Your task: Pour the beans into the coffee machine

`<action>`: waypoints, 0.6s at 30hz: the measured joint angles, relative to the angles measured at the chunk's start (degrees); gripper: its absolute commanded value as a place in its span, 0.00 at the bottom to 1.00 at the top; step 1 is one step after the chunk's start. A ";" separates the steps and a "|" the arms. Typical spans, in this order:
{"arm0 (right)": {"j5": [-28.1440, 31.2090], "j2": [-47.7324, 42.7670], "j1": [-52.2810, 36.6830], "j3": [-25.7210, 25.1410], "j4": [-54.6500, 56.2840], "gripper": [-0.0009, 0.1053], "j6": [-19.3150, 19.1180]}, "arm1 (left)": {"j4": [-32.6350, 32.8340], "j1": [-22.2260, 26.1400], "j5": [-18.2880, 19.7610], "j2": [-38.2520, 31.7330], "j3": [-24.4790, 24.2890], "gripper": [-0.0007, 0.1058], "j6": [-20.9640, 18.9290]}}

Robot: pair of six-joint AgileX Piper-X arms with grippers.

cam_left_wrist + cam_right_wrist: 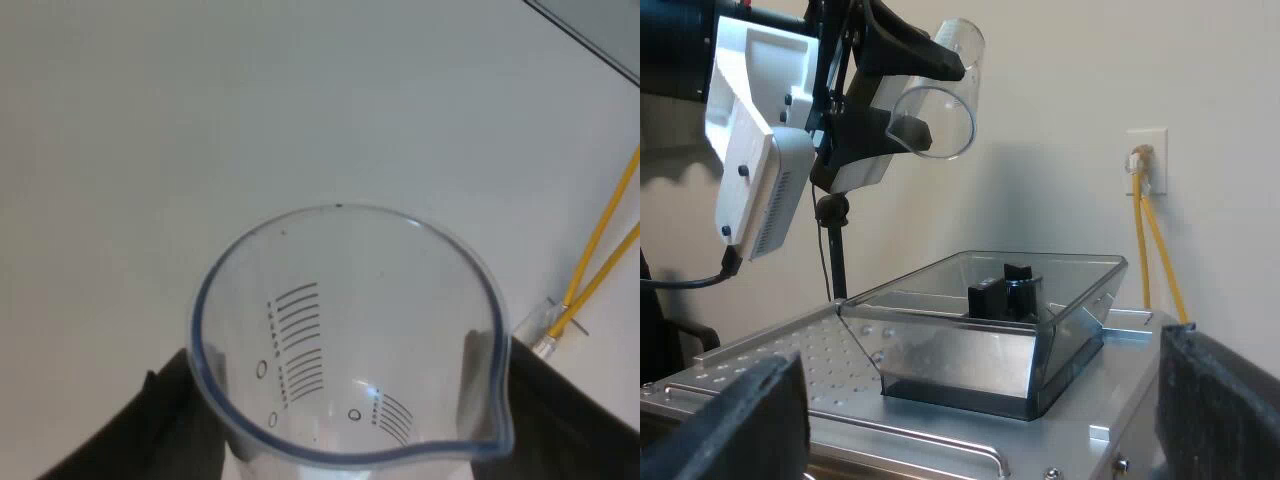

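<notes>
My left gripper point(350, 425) is shut on the clear measuring glass point(345, 340), with one black finger on each side of it. The glass has printed scale marks, and I see no beans inside. From the right wrist view, the left gripper point(895, 95) holds the measuring glass point(940, 100) tipped on its side, high above the espresso machine's transparent bean hopper point(1060, 320). The hopper is open at the top and has a dark part at its centre. My right gripper point(980, 420) is open with nothing between its fingers, low beside the machine's metal top point(780, 350).
A white wall stands behind the machine, with an outlet point(1145, 150) and yellow cables point(1155, 250) running down from it. The yellow cables point(600, 250) also run beyond the glass's spout. A thin black pole point(835, 250) rises behind the machine.
</notes>
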 measured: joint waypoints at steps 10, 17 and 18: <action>0.00 0.00 0.00 0.00 0.00 0.69 0.00 | 0.00 0.00 -2.74 0.00 0.00 0.25 -20.43; 0.00 0.00 0.00 0.00 1.66 0.69 -1.68 | 1.47 -0.82 -15.49 0.00 0.00 0.25 -44.51; 0.00 0.00 0.00 0.00 2.30 0.69 -2.10 | 1.47 -0.94 -16.62 0.00 0.00 0.25 -45.92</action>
